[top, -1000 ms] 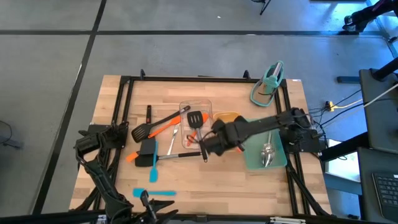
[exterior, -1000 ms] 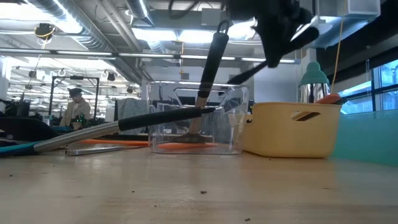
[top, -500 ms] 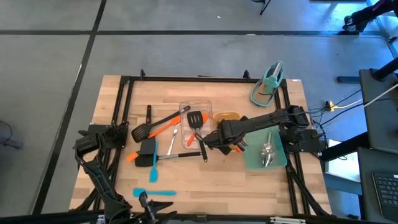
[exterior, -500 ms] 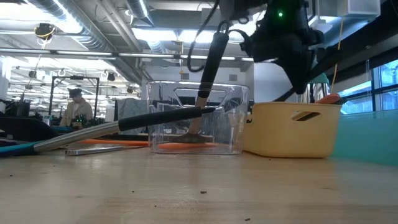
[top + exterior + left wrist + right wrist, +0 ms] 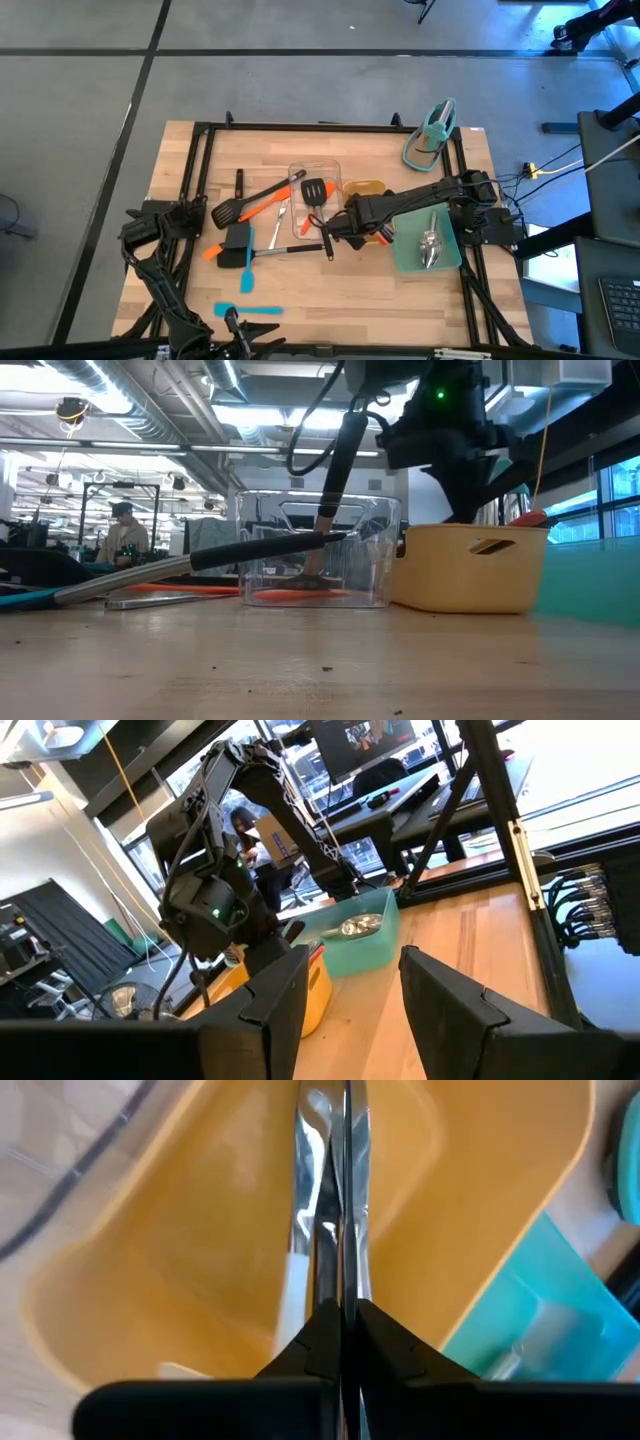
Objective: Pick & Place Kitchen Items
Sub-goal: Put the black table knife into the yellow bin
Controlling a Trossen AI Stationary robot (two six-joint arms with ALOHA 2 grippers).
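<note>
A pale wooden bench (image 5: 180, 160) carries a black frame (image 5: 200, 150) along its edges. A clear tray (image 5: 300, 172) sits at mid-bench, a yellow tray (image 5: 365, 187) just beside it, and a teal tray (image 5: 410, 255) by the right edge. A teal stand (image 5: 432, 135) occupies the far right corner. Left of the clear tray lie a black turner (image 5: 228, 211), an orange spatula (image 5: 265, 205), a steel fork (image 5: 277, 228) and a blue spatula (image 5: 246, 270). Another blue utensil (image 5: 250, 311) lies near the front edge.

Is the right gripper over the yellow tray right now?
Yes, the right wrist view shows the shut right gripper directly above the yellow tray.
</note>
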